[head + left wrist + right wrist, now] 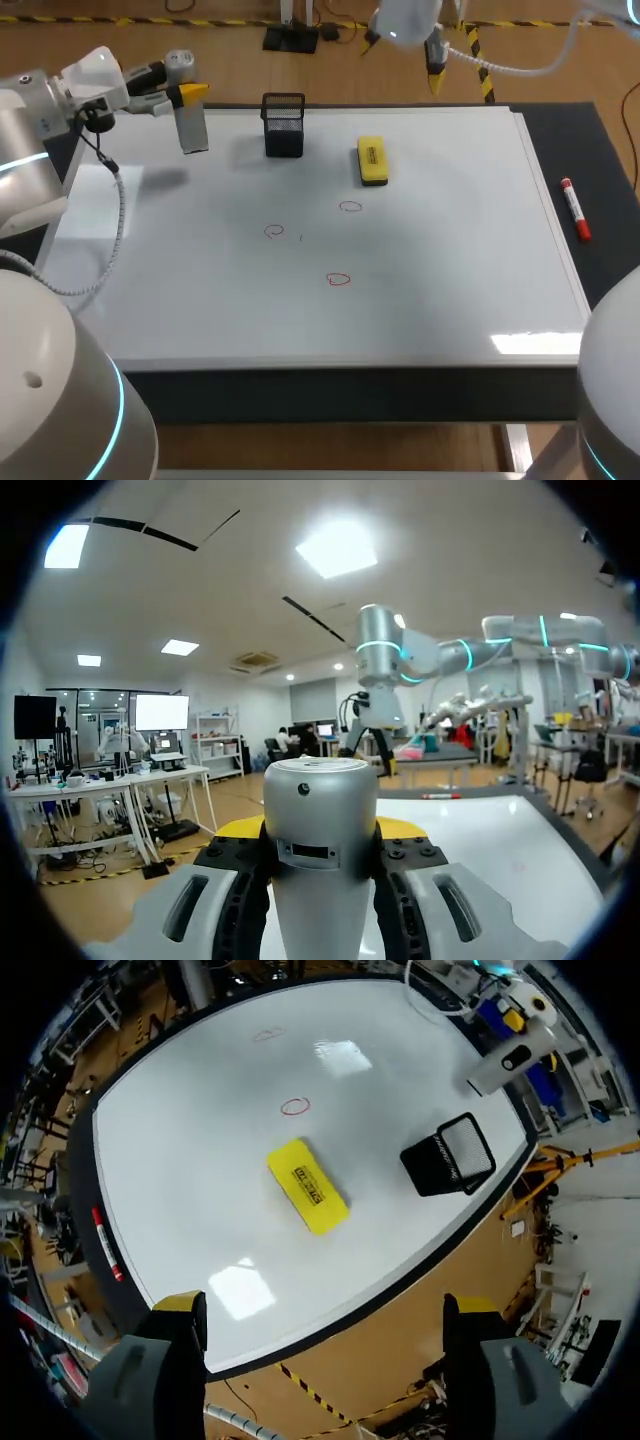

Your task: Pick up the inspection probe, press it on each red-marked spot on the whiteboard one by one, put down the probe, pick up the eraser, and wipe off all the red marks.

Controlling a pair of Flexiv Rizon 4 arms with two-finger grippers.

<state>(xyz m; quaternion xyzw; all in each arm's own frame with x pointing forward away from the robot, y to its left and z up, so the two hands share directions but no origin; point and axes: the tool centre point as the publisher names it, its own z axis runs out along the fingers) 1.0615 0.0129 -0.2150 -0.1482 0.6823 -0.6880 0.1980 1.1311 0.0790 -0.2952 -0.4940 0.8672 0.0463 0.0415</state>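
Probe (191, 125) held by left end effector (190, 93), right end effector (325, 1305) wide open; red marks (338, 280) not wiped yet.

Glossy white arms (30, 400) bear cyan light rings; grey fingers (150, 1380) have yellow tips.

Yellow tips of the left tool (320, 830) visible on both sides of the probe (320, 805).

Dark table (612, 140), matte top, straight front edge
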